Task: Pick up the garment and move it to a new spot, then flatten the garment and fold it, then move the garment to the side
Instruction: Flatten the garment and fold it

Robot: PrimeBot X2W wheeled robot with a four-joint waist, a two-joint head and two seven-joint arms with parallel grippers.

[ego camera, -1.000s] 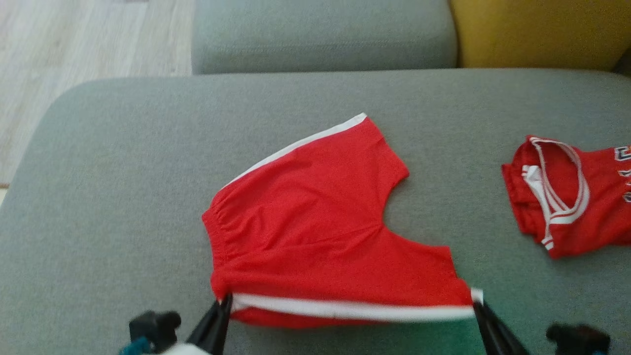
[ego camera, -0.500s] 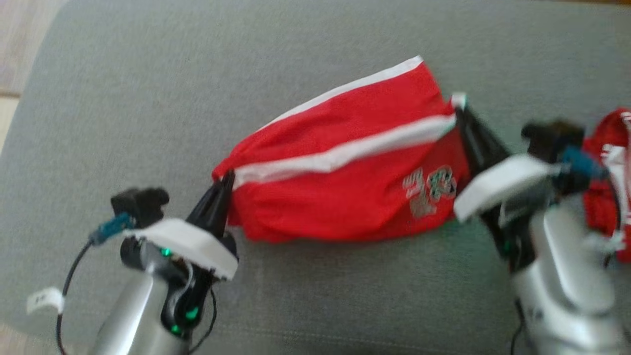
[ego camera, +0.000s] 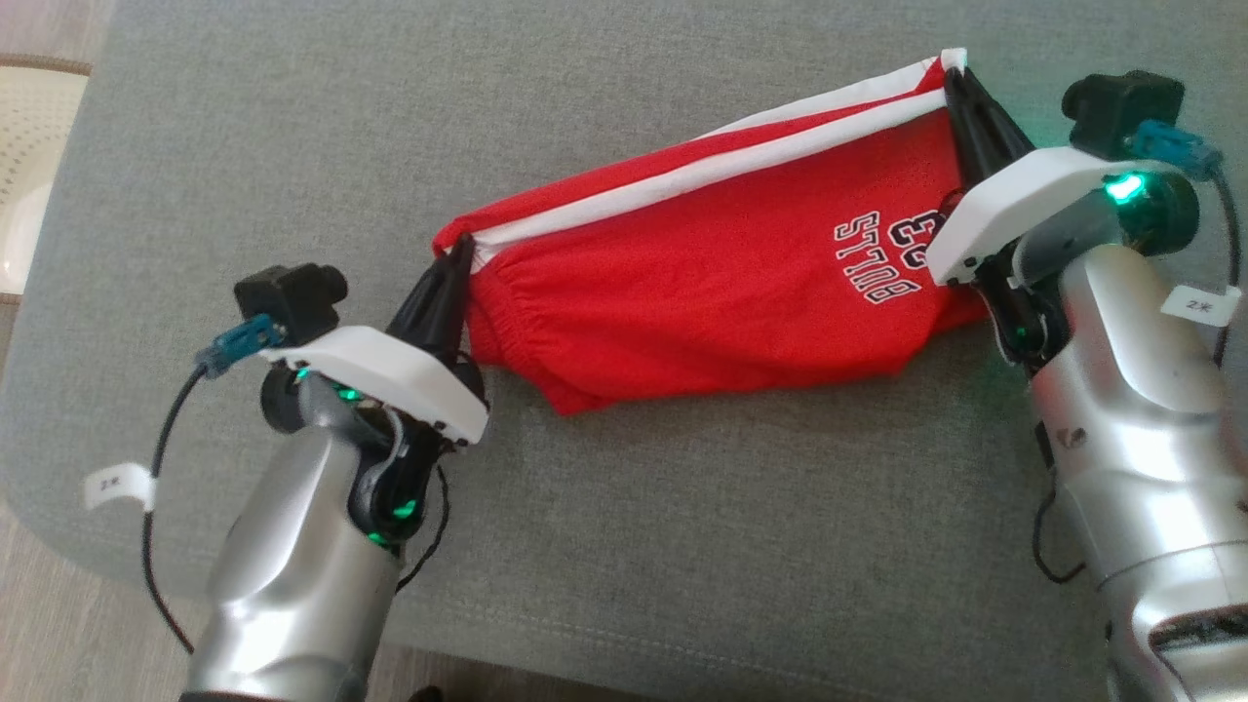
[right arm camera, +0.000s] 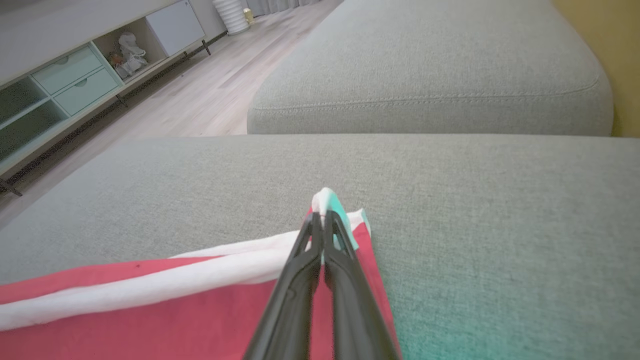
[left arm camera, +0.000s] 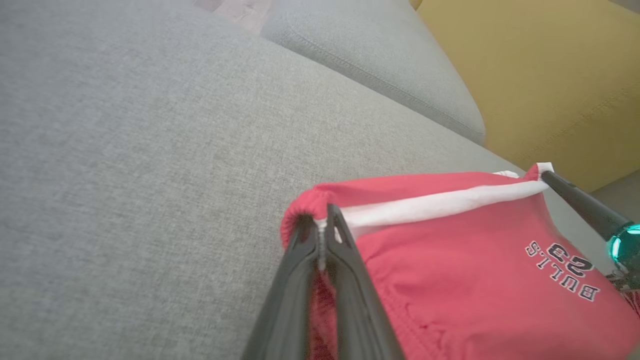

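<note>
Head view: a pair of red shorts (ego camera: 721,283) is stretched between the two grippers above a grey sofa cushion (ego camera: 682,546). The left gripper (ego camera: 460,252) is clamped on the waistband corner, its two dark fingers pressed together over the gathered elastic. The right gripper (ego camera: 952,78) is pinched on the far corner, at the end of the white side stripe (ego camera: 702,174). The stripe runs taut along the top edge from one gripper to the other. The cloth sags below it in a doubled fold. The lower edge appears to rest on the cushion, though contact cannot be confirmed. A printed team name and number (ego camera: 882,255) reads upside down near the right gripper.

Left wrist view: the left gripper (left arm camera: 322,222) holds the red waistband with no gap between its fingertips. The shorts (left arm camera: 475,280) spread away to that view's right, where the tip of the right gripper (left arm camera: 550,179) grips the far corner. A yellow cushion (left arm camera: 540,75) lies beyond.

Right wrist view: the right gripper (right arm camera: 321,216) is closed on the white-edged corner of the shorts (right arm camera: 175,325). A second grey cushion (right arm camera: 430,75), a wooden floor (right arm camera: 200,100) and a low cabinet (right arm camera: 75,75) lie behind.
</note>
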